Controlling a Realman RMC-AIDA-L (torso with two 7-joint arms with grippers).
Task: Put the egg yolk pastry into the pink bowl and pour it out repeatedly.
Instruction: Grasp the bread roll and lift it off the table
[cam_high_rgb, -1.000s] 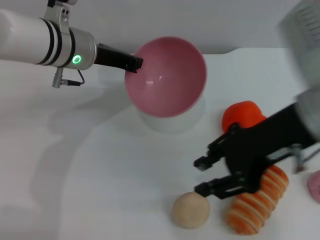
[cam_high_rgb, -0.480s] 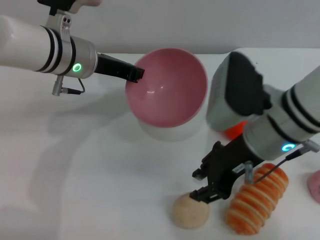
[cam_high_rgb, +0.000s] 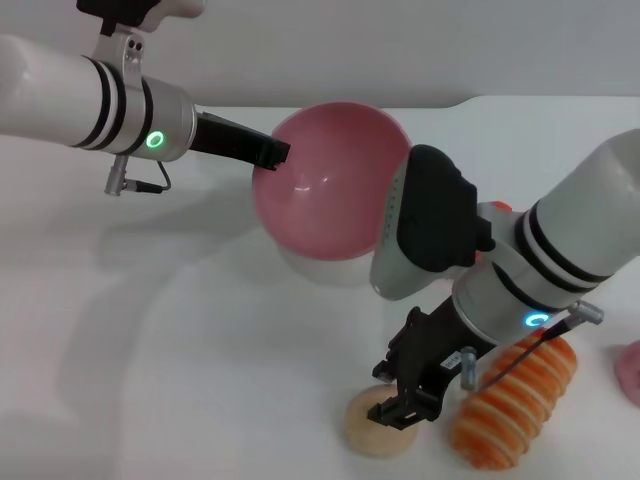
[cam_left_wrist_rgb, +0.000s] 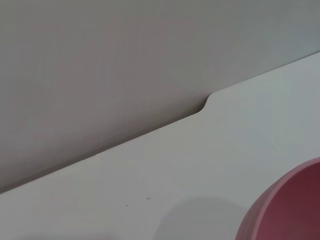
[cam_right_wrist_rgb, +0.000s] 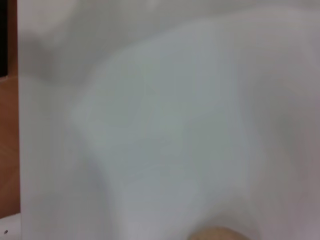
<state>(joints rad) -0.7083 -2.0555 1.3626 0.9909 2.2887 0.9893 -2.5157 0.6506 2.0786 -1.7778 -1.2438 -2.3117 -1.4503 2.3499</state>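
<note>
Near the back of the white table (cam_high_rgb: 180, 330), the left gripper (cam_high_rgb: 268, 152) held the pink bowl (cam_high_rgb: 325, 180) by its rim, fingers pinched shut on the near-left edge. The bowl was tipped, mouth facing forward toward the camera, and its glossy inside showed nothing in it. It appeared lifted off the surface, with a pale shadow below. In the left wrist view only a curve of the bowl (cam_left_wrist_rgb: 287, 210) showed, beside bare tabletop and the table's back edge against the grey wall.

At the front edge of the table lay the pastry (cam_high_rgb: 378, 425), out of the bowl and well apart from it. The right gripper (cam_high_rgb: 400, 395) was down over its top, one black finger over it and the other just past its back edge, jaws fairly wide and not closed on it. Whether the tips touched the pastry could not be told. Just beside the pastry on the right lay a striped roll (cam_high_rgb: 515, 410), partly under the right arm. A red fruit (cam_high_rgb: 500, 210) was mostly hidden behind that arm.

Open tabletop lay to the left and in the middle, between bowl and pastry.
</note>
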